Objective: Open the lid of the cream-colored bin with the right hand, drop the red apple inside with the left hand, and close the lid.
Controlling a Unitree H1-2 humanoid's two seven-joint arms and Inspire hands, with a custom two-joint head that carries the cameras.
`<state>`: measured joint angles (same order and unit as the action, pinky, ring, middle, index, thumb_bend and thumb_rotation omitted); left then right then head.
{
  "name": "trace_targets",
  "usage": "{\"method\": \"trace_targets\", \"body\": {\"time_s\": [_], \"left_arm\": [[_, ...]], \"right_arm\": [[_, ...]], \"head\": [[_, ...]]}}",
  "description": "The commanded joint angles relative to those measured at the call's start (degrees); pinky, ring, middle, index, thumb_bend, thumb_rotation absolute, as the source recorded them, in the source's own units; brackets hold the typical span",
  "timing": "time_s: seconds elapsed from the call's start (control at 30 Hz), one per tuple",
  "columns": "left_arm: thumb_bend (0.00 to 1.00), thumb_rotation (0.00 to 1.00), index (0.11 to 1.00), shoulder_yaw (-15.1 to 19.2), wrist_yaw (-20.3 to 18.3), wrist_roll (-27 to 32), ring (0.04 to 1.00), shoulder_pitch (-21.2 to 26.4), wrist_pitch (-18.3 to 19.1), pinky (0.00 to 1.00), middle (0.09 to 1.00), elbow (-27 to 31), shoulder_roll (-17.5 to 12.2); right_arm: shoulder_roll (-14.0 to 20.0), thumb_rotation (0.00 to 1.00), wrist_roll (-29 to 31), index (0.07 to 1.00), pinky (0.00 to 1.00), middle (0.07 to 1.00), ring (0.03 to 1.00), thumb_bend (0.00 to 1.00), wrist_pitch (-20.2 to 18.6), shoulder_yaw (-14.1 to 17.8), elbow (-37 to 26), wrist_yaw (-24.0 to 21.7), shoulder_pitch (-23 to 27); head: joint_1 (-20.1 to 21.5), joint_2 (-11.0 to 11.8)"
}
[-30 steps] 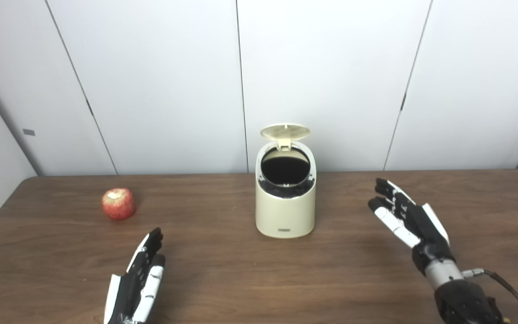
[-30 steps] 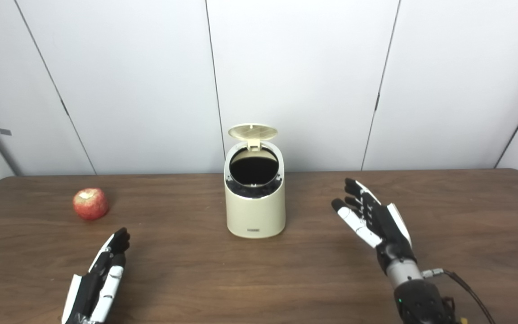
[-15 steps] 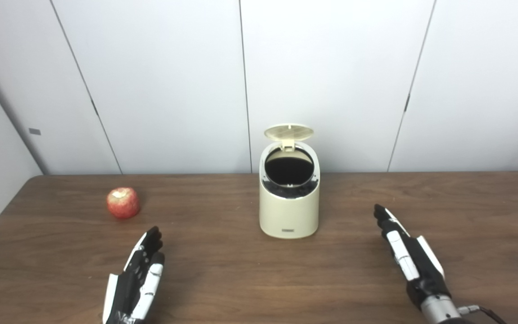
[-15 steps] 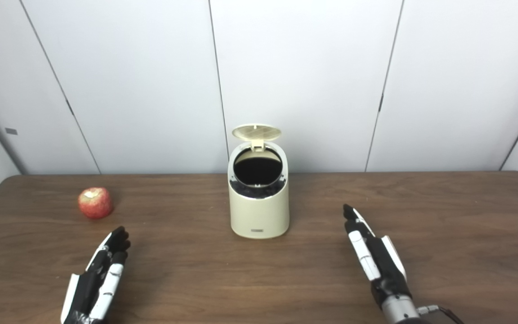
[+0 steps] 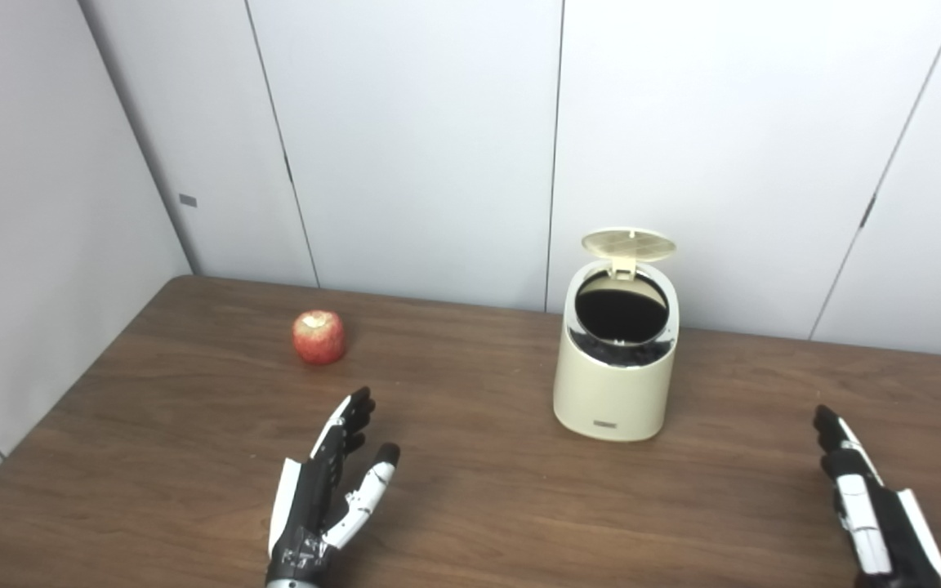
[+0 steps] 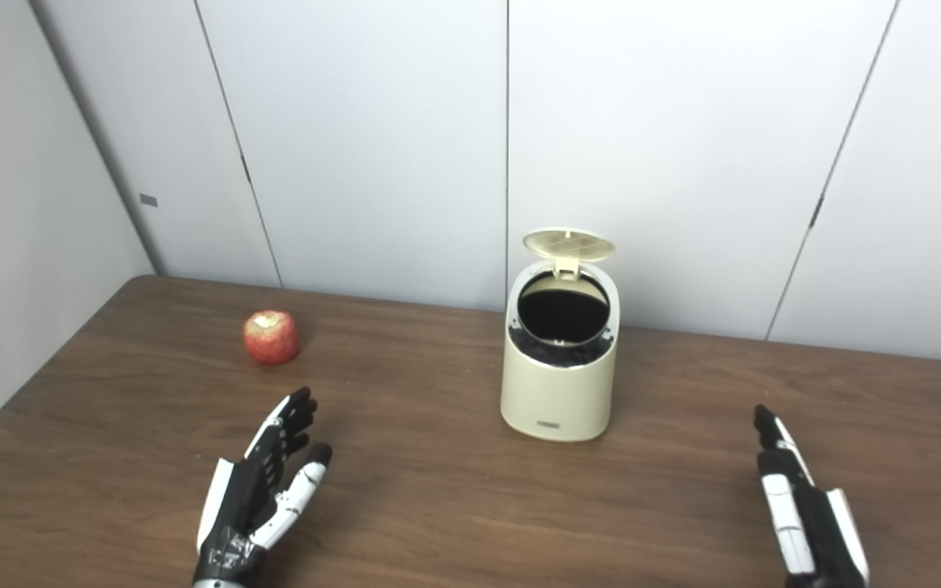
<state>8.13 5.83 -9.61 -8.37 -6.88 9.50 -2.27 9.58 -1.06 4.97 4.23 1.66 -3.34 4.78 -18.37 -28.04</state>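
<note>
You see the bin (image 5: 615, 367) with its lid (image 5: 628, 243) up; the apple (image 5: 318, 336) sits left of it, both hands, left hand (image 5: 323, 490) and right hand (image 5: 875, 510), wide and empty.

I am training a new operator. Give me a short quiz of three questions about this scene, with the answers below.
1. True or false: the round lid of the cream-colored plastic bin stands open.
2. Where is the red apple? A) inside the bin B) on the brown wooden table C) in a hand
3. Which hand is nearer the apple?

Key:
1. True.
2. B.
3. The left hand; the right hand is beyond the bin. Both are open.
</note>
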Motion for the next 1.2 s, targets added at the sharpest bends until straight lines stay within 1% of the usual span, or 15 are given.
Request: {"method": "trace_targets", "body": {"time_s": [0.0, 0.07, 0.17, 0.27, 0.4, 0.47, 0.57, 0.6, 0.67, 0.8, 0.83, 0.87, 0.97, 1.03, 1.17], "left_arm": [[0.65, 0.48, 0.939, 1.35, 1.55, -1.43, 0.901, 1.38, 0.40, 0.88, 0.906, 3.42, -1.39], [0.67, 0.45, 0.941, 2.50, 2.23, -2.13, 0.896, 2.14, 1.47, 0.87, 0.905, 4.32, -1.91], [0.68, 0.41, 0.939, 3.98, 3.45, -5.07, 0.854, 3.32, 3.28, 0.82, 0.888, 5.18, -3.36], [0.71, 0.33, 0.935, 5.50, 4.03, -6.61, 0.853, 5.05, 6.02, 0.79, 0.897, 5.41, -5.20], [0.77, 0.36, 0.948, 6.60, 2.86, -9.31, 0.878, 6.99, 12.13, 0.86, 0.912, 6.93, -8.48], [0.79, 0.35, 0.953, 6.87, 1.97, -9.72, 0.863, 8.01, 14.37, 0.77, 0.917, 7.34, -10.44], [0.84, 0.34, 0.956, 6.70, 1.00, -11.87, 0.855, 9.74, 18.74, 0.68, 0.929, 7.39, -13.23], [0.84, 0.33, 0.957, 6.38, 0.64, -13.19, 0.856, 10.40, 20.25, 0.68, 0.928, 7.13, -14.34], [0.86, 0.30, 0.947, 5.49, 0.21, -16.15, 0.867, 12.10, 22.64, 0.75, 0.910, 5.91, -16.55], [0.88, 0.26, 0.932, 4.72, -0.74, -16.71, 0.867, 15.28, 24.10, 0.78, 0.906, 2.38, -19.66], [0.88, 0.24, 0.929, 4.67, -1.10, -16.43, 0.874, 16.02, 24.65, 0.78, 0.914, 1.76, -20.17], [0.88, 0.23, 0.928, 4.68, -1.37, -15.94, 0.881, 17.04, 24.71, 0.79, 0.918, 0.66, -20.80], [0.86, 0.20, 0.932, 4.92, -2.02, -13.93, 0.902, 21.06, 23.70, 0.81, 0.929, -4.23, -22.53], [0.87, 0.20, 0.937, 4.35, -2.25, -14.01, 0.884, 22.85, 22.77, 0.77, 0.930, -6.90, -23.77], [0.90, 0.23, 0.939, 1.74, -3.35, -15.32, 0.854, 26.91, 23.51, 0.71, 0.933, -11.98, -26.16]], "right_arm": [[0.37, 0.99, 1.61, 0.953, 0.98, 0.959, 0.971, 0.55, 2.36, 0.59, -0.65, -0.26, 0.11], [0.18, 0.98, 2.26, 0.952, 0.96, 0.957, 0.963, 0.56, 1.32, 0.63, -1.87, -0.39, -0.08], [-0.09, 0.98, 2.75, 0.953, 0.95, 0.953, 0.952, 0.59, -0.98, 0.52, -4.71, -0.35, -0.60], [0.07, 1.00, 2.20, 0.951, 0.93, 0.944, 0.948, 0.60, -2.98, 0.19, -7.34, -0.35, -1.08], [-0.17, 1.00, 2.85, 0.950, 0.90, 0.941, 0.944, 0.59, -4.30, 0.07, -9.49, -0.70, -1.64], [-0.26, 1.00, 2.93, 0.948, 0.90, 0.940, 0.943, 0.58, -4.87, 0.04, -10.13, -0.81, -1.86], [-0.18, 1.00, 2.87, 0.953, 0.91, 0.945, 0.948, 0.58, -5.05, -0.09, -10.51, -1.09, -2.03], [-0.24, 1.00, 2.71, 0.955, 0.91, 0.946, 0.951, 0.58, -5.13, -0.11, -10.70, -1.01, -2.07], [-0.38, 1.00, 2.52, 0.953, 0.91, 0.945, 0.950, 0.62, -5.59, -0.15, -11.29, -0.83, -2.06], [-0.63, 1.00, 2.91, 0.950, 0.90, 0.942, 0.945, 0.59, -6.89, -0.10, -12.52, -0.80, -2.25], [-0.65, 0.99, 2.98, 0.950, 0.90, 0.941, 0.947, 0.53, -7.16, -0.10, -12.78, -0.83, -2.30], [-0.61, 0.98, 3.16, 0.952, 0.91, 0.942, 0.952, 0.52, -7.24, -0.05, -12.80, -0.93, -2.37], [-0.60, 0.95, 2.96, 0.953, 0.88, 0.936, 0.951, 0.55, -7.80, -0.06, -13.39, -0.85, -2.66], [-0.87, 0.94, 2.95, 0.955, 0.88, 0.934, 0.953, 0.56, -8.66, -0.07, -14.15, -0.64, -2.76], [-1.50, 0.91, 2.57, 0.967, 0.88, 0.927, 0.944, 0.53, -10.15, -0.24, -15.73, -0.16, -2.83]], "head": [[-1.06, 0.11], [-2.02, 0.29], [-3.07, 0.31], [-4.56, 0.40], [-5.35, 0.43], [-5.55, 0.43], [-5.46, 0.44], [-5.46, 0.44], [-5.31, 0.30], [-4.97, 0.08], [-4.85, 0.11], [-4.88, 0.05], [-4.44, -0.13], [-4.32, -0.13], [-3.55, -0.42]]}}
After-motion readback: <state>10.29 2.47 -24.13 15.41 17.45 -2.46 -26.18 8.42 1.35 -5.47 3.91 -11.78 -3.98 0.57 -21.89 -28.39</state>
